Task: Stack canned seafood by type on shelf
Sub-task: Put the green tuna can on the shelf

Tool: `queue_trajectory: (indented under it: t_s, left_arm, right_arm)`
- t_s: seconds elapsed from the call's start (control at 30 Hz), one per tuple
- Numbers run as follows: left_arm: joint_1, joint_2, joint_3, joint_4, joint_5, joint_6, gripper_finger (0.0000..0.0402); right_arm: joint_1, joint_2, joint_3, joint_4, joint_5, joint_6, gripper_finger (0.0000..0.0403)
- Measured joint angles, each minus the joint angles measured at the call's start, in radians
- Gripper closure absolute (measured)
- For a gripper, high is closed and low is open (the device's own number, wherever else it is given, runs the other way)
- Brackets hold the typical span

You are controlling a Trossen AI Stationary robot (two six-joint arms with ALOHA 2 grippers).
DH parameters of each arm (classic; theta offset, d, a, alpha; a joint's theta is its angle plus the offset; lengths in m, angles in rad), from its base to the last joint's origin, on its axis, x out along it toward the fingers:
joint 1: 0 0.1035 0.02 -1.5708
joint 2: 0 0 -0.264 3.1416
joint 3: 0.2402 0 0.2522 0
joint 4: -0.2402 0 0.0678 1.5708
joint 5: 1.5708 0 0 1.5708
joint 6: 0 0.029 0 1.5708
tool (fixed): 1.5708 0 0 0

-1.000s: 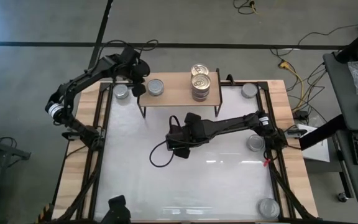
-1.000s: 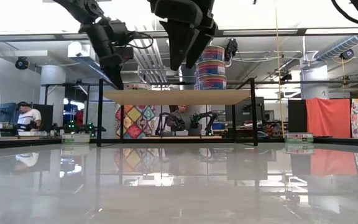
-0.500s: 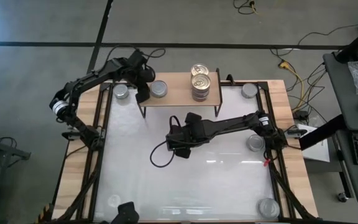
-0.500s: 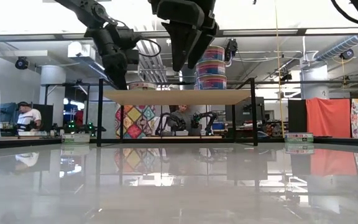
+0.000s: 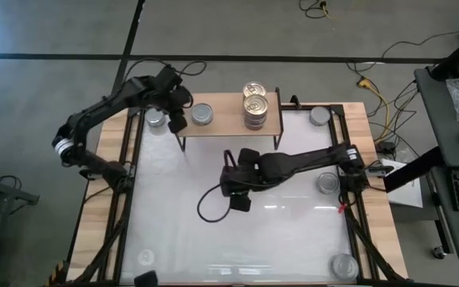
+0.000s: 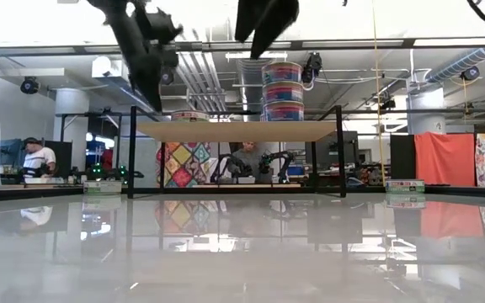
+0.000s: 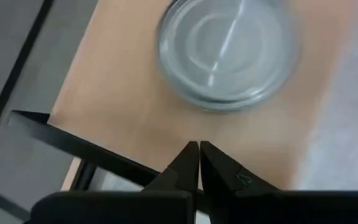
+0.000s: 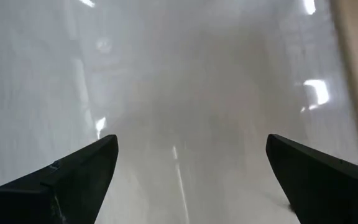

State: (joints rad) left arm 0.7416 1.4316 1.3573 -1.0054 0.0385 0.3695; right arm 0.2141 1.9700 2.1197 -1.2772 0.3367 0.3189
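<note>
L tool [image 7: 198, 149] is closed, empty, just beside silver tin [image 5: 202, 114] on shelf [image 5: 225, 121]. R tool [image 8: 191, 165] wide open over desk. Next, I think: fetch other silver tin [image 5: 156, 118] w/ L.

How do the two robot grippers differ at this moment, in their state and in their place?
The left gripper is shut, its tips meeting; the right gripper is open, fingers wide apart. The left gripper is at the shelf's left end, beside a silver can; the right gripper is over the white tabletop, in front of the shelf. Both hold nothing.
</note>
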Motion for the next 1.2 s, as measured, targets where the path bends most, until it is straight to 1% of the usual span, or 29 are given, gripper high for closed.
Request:
queue_trajectory:
  t_s: [0.1, 0.17, 0.23, 0.37, 0.47, 0.53, 0.6, 0.67, 0.7, 0.73, 0.77, 0.9, 1.0, 1.13, 1.2]
  left_arm:
    - [-0.045, -0.087, 0.0, -0.046, 0.003, -0.079, 0.0401]
    - [-0.093, -0.152, -0.002, -0.085, 0.009, -0.139, 0.0401]
    - [-0.158, -0.222, -0.024, -0.089, 0.035, -0.206, 0.0401]
    - [-0.339, -0.355, -0.134, -0.038, 0.035, -0.354, 0.0401]
    - [-0.501, -0.445, -0.24, 0.039, 0.004, -0.471, 0.0401]
    - [-0.612, -0.488, -0.311, 0.099, -0.04, -0.538, 0.0401]
    - [-0.719, -0.514, -0.373, 0.193, -0.11, -0.593, 0.0401]
    - [-0.792, -0.521, -0.425, 0.32, -0.259, -0.638, 0.0401]
    - [-0.811, -0.515, -0.446, 0.382, -0.332, -0.648, 0.0401]
    - [-0.816, -0.502, -0.461, 0.426, -0.378, -0.648, 0.0401]
    - [-0.815, -0.483, -0.47, 0.455, -0.393, -0.644, 0.0401]
    - [-0.785, -0.395, -0.474, 0.536, -0.396, -0.649, 0.0401]
    - [-0.744, -0.33, -0.474, 0.596, -0.397, -0.698, 0.0401]
    - [-0.656, -0.282, -0.474, 0.623, -0.397, -0.751, 0.0401]
    - [-0.614, -0.267, -0.474, 0.624, -0.397, -0.741, 0.0401]
  right_arm:
    - [0.033, -0.027, 0.0, 0.018, 0.058, -0.021, 0.0003]
    - [0.074, -0.036, 0.0, 0.045, 0.107, -0.038, 0.0003]
    - [0.124, -0.038, 0.0, 0.063, 0.15, -0.057, 0.0003]
    - [0.203, -0.034, -0.016, 0.108, 0.213, -0.103, 0.0003]
    - [0.247, -0.033, -0.035, 0.109, 0.219, -0.062, 0.0003]
    - [0.28, -0.032, -0.055, 0.108, 0.221, -0.017, 0.0003]
    - [0.314, -0.031, -0.074, 0.108, 0.217, 0.036, 0.0003]
    - [0.342, -0.031, -0.09, 0.109, 0.214, 0.089, 0.0003]
    - [0.352, -0.031, -0.098, 0.109, 0.214, 0.112, 0.0003]
    - [0.359, -0.031, -0.107, 0.11, 0.215, 0.137, 0.0003]
    - [0.364, -0.031, -0.118, 0.11, 0.219, 0.161, 0.0003]
    - [0.387, -0.031, -0.16, 0.108, 0.249, 0.249, 0.0003]
    - [0.408, -0.031, -0.191, 0.109, 0.248, 0.319, 0.0003]
    - [0.452, -0.031, -0.225, 0.099, 0.247, 0.392, 0.0003]
    - [0.476, -0.031, -0.227, 0.078, 0.237, 0.415, 0.0003]
